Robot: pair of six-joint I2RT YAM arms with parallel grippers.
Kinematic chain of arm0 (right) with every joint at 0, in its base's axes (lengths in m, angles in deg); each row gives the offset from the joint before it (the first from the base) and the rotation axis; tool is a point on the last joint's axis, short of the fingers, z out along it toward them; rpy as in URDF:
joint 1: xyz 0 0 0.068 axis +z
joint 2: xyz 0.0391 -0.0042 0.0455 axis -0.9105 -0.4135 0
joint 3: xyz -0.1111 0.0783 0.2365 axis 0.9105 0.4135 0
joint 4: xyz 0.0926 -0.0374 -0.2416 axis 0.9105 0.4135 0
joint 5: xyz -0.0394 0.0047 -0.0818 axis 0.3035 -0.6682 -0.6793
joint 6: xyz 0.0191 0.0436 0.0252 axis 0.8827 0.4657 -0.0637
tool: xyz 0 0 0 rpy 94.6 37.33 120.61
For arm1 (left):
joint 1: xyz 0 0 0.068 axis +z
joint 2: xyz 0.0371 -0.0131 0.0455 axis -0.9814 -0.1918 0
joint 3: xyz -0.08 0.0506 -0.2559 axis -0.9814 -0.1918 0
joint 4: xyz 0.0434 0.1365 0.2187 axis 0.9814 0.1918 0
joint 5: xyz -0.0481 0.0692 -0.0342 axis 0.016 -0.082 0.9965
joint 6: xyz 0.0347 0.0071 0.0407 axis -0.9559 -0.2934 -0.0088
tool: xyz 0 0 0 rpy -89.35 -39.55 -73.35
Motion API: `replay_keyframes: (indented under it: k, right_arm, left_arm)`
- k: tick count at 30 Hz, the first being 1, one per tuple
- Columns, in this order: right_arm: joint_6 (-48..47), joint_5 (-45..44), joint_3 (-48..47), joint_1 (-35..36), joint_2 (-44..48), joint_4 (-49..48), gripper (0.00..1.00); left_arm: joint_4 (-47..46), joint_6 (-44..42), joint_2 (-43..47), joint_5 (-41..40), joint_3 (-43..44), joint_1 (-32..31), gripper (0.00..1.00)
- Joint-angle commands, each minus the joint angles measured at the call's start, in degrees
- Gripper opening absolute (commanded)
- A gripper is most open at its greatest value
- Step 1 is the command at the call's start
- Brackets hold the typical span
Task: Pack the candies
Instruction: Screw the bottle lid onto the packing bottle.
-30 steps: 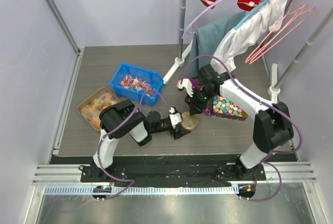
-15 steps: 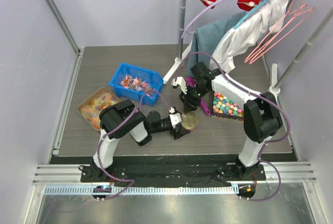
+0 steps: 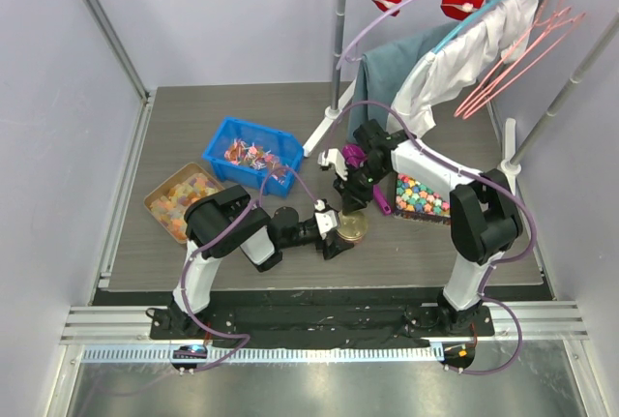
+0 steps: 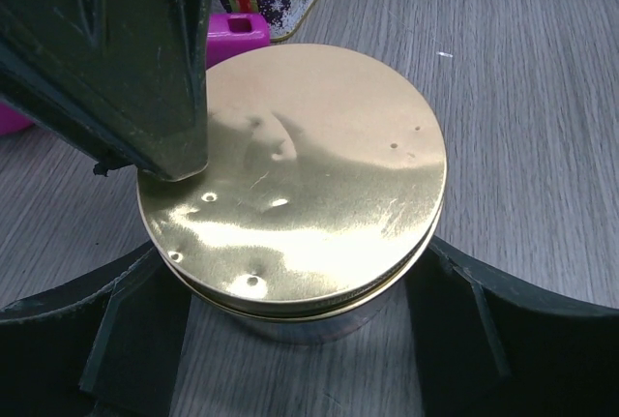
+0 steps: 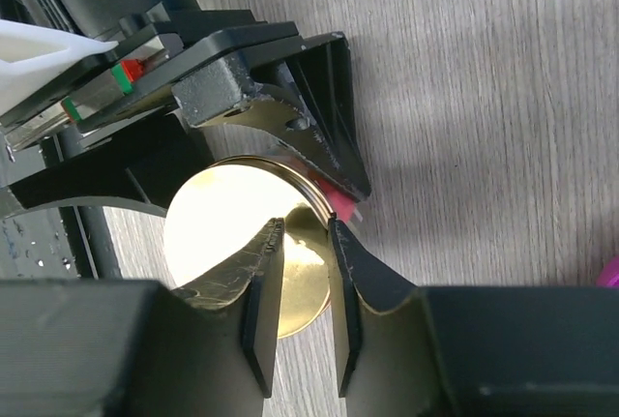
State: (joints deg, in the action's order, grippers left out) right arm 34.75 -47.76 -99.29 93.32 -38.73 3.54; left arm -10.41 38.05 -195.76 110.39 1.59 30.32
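Far left, near the tabletop's [image 3: 193, 107] left edge, there's a tray [image 3: 153, 196] of orange gummies [image 3: 184, 202]. Just behind it and to the right sits the blue bin [image 3: 221, 138], and there are the candies [image 3: 253, 155]. They're a red and pink heap inside it, well apart from both grippers.

Into the middle now, close to the front edge. The left gripper [image 3: 342, 229] lies low, jaws spread wide and clamped around the jar [image 4: 290, 325], one finger on each side just under the gold lid [image 4: 309, 175]. The lid is on, with a few small dents.

Above it hangs the right gripper [image 5: 305, 233], pointing down, jaws narrow with a slim gap and nothing between them. One fingertip [image 4: 145, 98] is right at the lid's rim, touching or just off, can't tell which.

Just right of the jar lies a purple piece [image 3: 384, 204], and beyond that, toward the right edge, the tin [image 3: 418, 216] of bright star-shaped candies [image 3: 424, 194]
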Motion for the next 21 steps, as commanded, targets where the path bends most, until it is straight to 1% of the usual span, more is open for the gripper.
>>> replay_keyframes:
  k: [1, 7, 13, 21]
  right_arm:
    - [-0.84, 0.19, 2.97, 0.29, 2.25, 2.45, 0.28]
    - [-1.02, -1.83, 6.48, -0.94, 4.02, 2.97, 0.27]
    - [-1.02, -1.49, 10.35, -2.78, 7.35, 2.89, 0.26]
    - [0.3, -1.05, 14.39, -2.96, 11.57, 3.24, 0.24]
  left_arm:
    - [-7.68, -2.64, -1.37, -2.24, 0.22, 0.46, 0.82]
    - [-7.51, -2.56, -1.37, -2.33, 0.22, 0.46, 0.82]
    - [-7.42, -2.47, -1.28, -2.51, 0.22, 0.46, 0.82]
    - [-7.33, -2.47, -1.37, -2.6, 0.4, 0.46, 0.82]
